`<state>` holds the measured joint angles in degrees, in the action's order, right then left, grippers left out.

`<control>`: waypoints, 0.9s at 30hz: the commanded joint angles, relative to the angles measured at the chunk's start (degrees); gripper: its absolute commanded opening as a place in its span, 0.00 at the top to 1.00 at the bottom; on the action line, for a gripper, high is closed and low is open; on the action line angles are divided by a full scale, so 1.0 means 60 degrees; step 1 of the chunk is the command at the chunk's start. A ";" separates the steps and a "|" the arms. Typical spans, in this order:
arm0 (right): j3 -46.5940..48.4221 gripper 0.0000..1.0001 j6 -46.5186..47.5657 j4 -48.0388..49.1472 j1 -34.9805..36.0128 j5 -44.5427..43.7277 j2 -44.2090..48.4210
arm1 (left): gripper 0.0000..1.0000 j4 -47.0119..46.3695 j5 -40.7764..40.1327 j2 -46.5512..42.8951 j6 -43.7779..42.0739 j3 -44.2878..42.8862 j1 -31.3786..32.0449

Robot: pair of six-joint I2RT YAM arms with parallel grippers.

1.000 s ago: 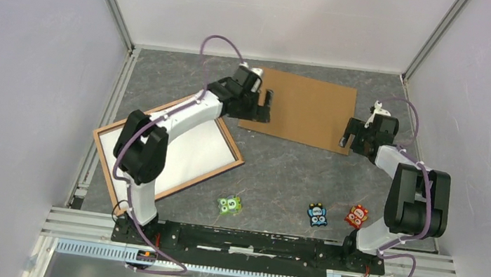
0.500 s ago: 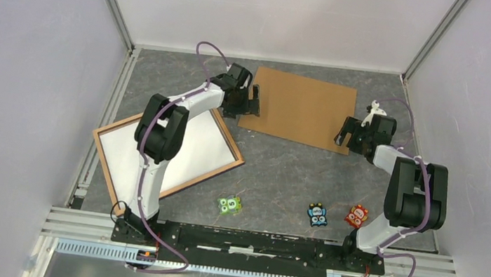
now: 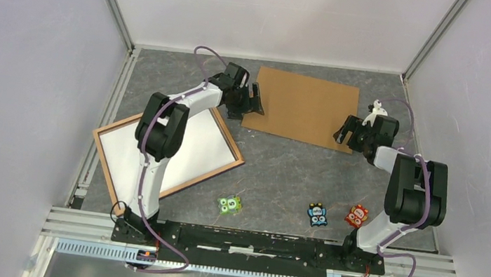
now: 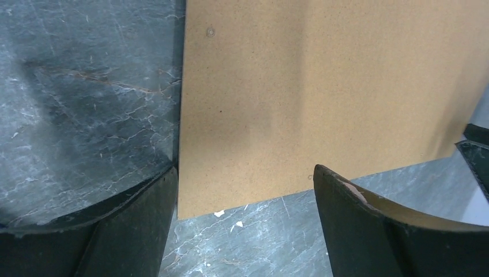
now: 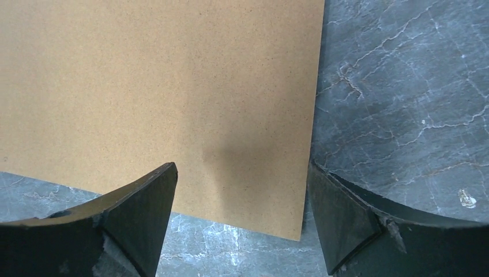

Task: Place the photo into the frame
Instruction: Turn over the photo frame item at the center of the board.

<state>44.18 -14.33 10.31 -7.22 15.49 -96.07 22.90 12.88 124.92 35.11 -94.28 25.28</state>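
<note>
The frame (image 3: 101,167) lies light-wood side up at the left of the table. The photo (image 3: 195,148) rests inside it, white back up. My left gripper (image 3: 256,101) is open at the near-left corner of the brown backing board (image 3: 303,107). In the left wrist view that corner of the board (image 4: 323,86) shows between the spread fingers of the gripper (image 4: 245,190). My right gripper (image 3: 344,133) is open at the board's near-right corner. In the right wrist view the board (image 5: 161,81) ends between the fingers of the gripper (image 5: 242,184). Neither gripper holds anything.
Three small cartoon figures lie near the front: green (image 3: 229,205), blue (image 3: 317,214) and red (image 3: 357,216). White walls with metal rails close in the table on the left, right and back.
My left gripper has come down to the board's near-left corner. The right gripper has shifted slightly to the left.
</note>
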 commanded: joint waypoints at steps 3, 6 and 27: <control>-0.0478 0.14 -0.0577 0.0452 0.0049 0.1480 -0.0227 | 0.13 -0.2149 0.2891 -0.0874 0.1939 0.0539 -0.0242; -0.0546 0.14 -0.0574 0.0471 0.0056 0.1481 -0.0181 | 0.16 -0.2918 0.3650 -0.1398 0.2699 0.0819 -0.0350; -0.0040 0.20 0.0143 0.0073 0.1027 0.2640 -0.0576 | 0.17 -0.3868 0.3128 -0.6087 0.2979 0.6815 -0.0734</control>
<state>42.63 -14.28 15.29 -3.68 25.50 -97.51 0.99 30.11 91.68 51.77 -57.74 20.45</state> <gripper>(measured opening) 0.799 0.828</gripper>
